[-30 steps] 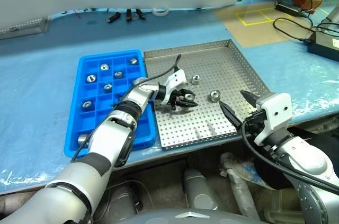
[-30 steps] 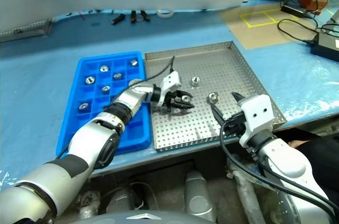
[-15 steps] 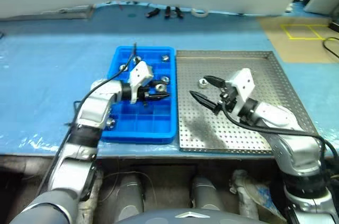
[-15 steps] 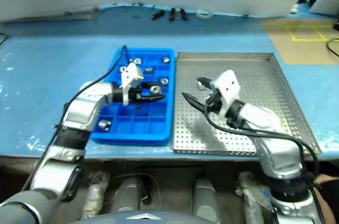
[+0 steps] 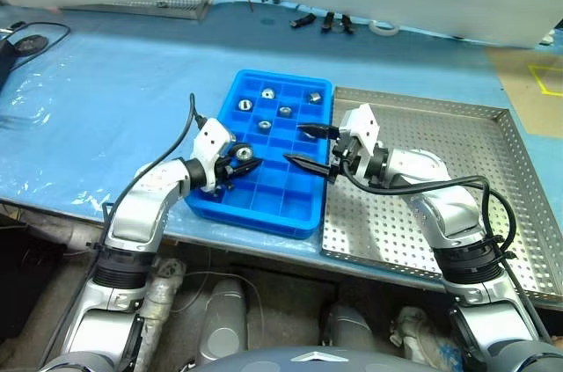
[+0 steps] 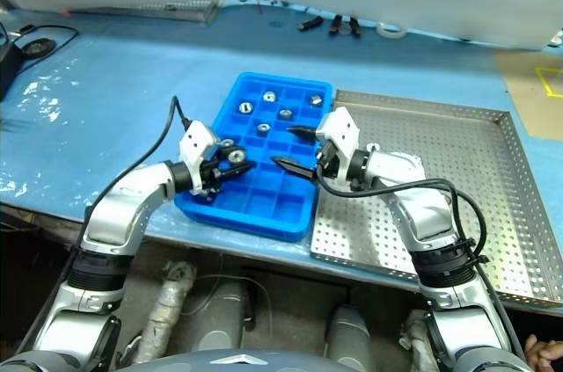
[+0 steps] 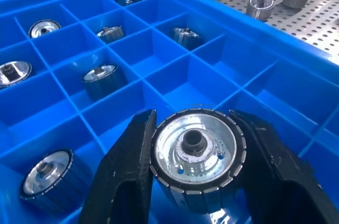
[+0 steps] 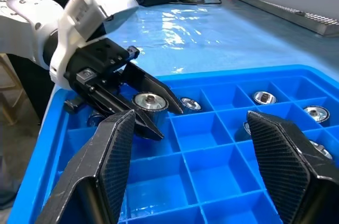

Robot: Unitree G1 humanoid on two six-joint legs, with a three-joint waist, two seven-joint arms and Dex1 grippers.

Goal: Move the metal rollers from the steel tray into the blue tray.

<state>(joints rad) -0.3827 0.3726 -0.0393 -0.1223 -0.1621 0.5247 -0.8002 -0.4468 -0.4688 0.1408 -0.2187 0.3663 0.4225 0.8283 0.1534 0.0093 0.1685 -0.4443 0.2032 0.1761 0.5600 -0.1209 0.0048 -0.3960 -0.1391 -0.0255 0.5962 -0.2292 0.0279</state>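
My left gripper point(image 5: 249, 161) is shut on one metal roller point(image 7: 195, 158), a shiny ribbed cylinder, and holds it just above the near left compartments of the blue tray point(image 5: 264, 214). Several more rollers point(image 5: 285, 111) lie in the far compartments. My right gripper point(image 5: 293, 143) hangs open and empty over the blue tray's right side, pointing toward the left gripper. The steel tray point(image 5: 440, 231) lies right beside the blue tray. The left wrist view shows two rollers point(image 7: 260, 6) on its perforated floor.
Blue plastic sheeting covers the table. Small black tools point(image 5: 330, 22) and a roll of tape point(image 5: 383, 29) lie at the back edge. A perforated metal strip point(image 5: 149, 7) sits at the back left, and a black cable point(image 5: 26, 38) at the far left.
The camera has swung left. My left gripper carried the roller from over the steel tray to over the blue tray. My right gripper came across to the blue tray's right side, still open.
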